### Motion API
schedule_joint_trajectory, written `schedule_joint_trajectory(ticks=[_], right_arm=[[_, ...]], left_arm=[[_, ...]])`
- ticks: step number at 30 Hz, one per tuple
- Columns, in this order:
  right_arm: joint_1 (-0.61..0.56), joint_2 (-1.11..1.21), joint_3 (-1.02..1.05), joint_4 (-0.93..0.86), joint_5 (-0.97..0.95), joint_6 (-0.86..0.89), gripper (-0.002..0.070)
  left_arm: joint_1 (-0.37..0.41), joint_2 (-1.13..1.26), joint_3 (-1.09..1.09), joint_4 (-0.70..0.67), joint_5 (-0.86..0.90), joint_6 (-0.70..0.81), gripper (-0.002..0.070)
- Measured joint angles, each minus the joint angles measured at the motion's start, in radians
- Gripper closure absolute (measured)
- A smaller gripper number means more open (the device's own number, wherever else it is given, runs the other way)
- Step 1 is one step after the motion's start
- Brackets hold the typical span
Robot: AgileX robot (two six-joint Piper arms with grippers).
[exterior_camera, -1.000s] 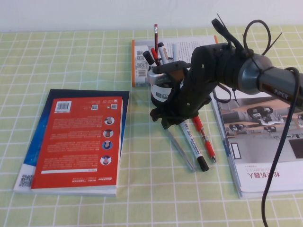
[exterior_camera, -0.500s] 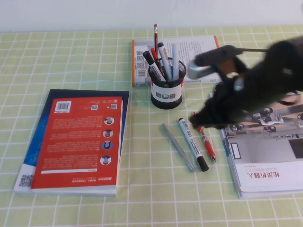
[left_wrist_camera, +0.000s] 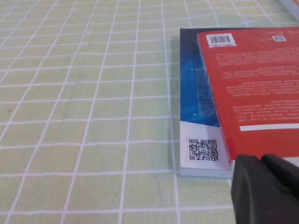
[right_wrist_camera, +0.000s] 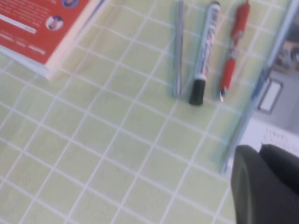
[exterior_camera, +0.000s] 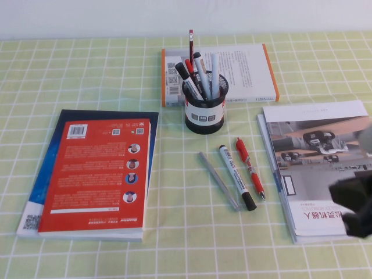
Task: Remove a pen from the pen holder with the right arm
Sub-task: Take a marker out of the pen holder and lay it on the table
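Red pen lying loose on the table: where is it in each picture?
High view: the red pen lies right of centre, rightmost of three loose pens; the right gripper is at the right edge, over the magazine.
Left wrist view: not in it; the left gripper hangs by a corner of the red book.
Right wrist view: beside the black-capped marker, beyond the right gripper; the pen is here.
Shared landmark: the red book, in all three.

High camera looks down my table [exterior_camera: 87,75]. Wrist cameras sit close: past left gripper [left_wrist_camera: 262,186], red book [left_wrist_camera: 252,84]; past right gripper [right_wrist_camera: 259,177], white marker [right_wrist_camera: 205,51]. Both also show from above.
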Motion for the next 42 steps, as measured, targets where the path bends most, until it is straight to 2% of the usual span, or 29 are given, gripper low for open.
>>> schedule_joint_trajectory(ticks=[4, 8, 18, 21, 26, 32, 36, 42], right_arm=[[0.000, -0.065, 0.056, -0.024, 0.037, 0.071, 0.0688], [0.000, -0.086, 0.098, -0.037, 0.025, 0.045, 0.0688], [-0.008, -0.093, 0.288, -0.072, -0.219, 0.037, 0.0689], [-0.075, -0.147, 0.378, -0.065, -0.317, 0.044, 0.0689], [-0.267, -0.328, 0.575, -0.043, -0.480, 0.044, 0.0688], [-0.460, -0.588, 0.747, -0.035, -0.561, 0.044, 0.0688], [-0.526, -0.732, 0.807, -0.034, -0.563, 0.044, 0.0689], [-0.537, -0.889, 0.825, -0.034, -0.513, 0.044, 0.0688]], left_arm=[[0.000, 0.000, 0.000, 0.000, 0.000, 0.000, 0.0680], [0.000, 0.000, 0.000, 0.000, 0.000, 0.000, 0.0680], [0.000, 0.000, 0.000, 0.000, 0.000, 0.000, 0.0680], [0.000, 0.000, 0.000, 0.000, 0.000, 0.000, 0.0680], [0.000, 0.000, 0.000, 0.000, 0.000, 0.000, 0.0680], [0.000, 0.000, 0.000, 0.000, 0.000, 0.000, 0.0680], [0.000, 0.000, 0.000, 0.000, 0.000, 0.000, 0.0680], [0.000, 0.000, 0.000, 0.000, 0.000, 0.000, 0.0680]])
